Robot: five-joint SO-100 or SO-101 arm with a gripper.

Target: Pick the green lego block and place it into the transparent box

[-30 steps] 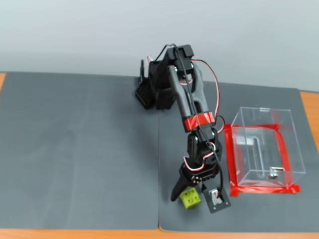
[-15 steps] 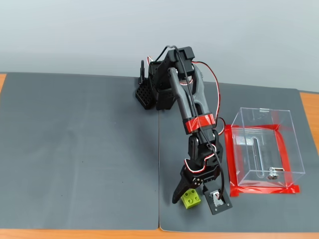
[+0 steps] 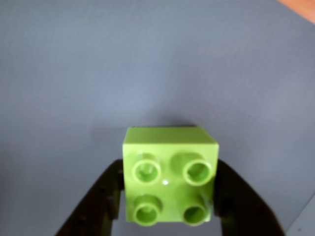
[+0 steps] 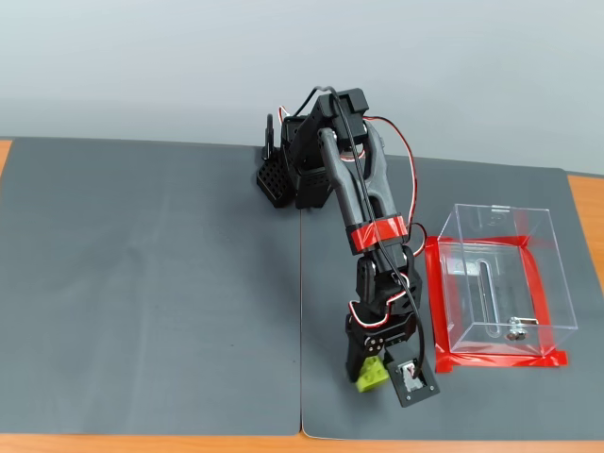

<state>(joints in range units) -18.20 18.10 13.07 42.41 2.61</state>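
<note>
The green lego block [image 3: 170, 178] fills the lower middle of the wrist view, studs up, with a black finger [image 3: 106, 196] pressed against its left side and another against its right. In the fixed view my gripper [image 4: 367, 369] is shut on the green lego block [image 4: 372, 376], low over the grey mat near the front edge. The transparent box [image 4: 498, 226] stands to the right of the gripper, apart from it, with a slot and a small metal fitting in its base.
A red tape frame [image 4: 493, 360] outlines the box's footprint. The arm's base [image 4: 288, 175] sits at the back centre of the grey mat [image 4: 151, 283]. Orange table wood [image 4: 587, 212] shows beyond the mat's right and front edges.
The jaws have closed: the left finger swung in against the block, which stood between open fingers before. The arm otherwise stays in place.
</note>
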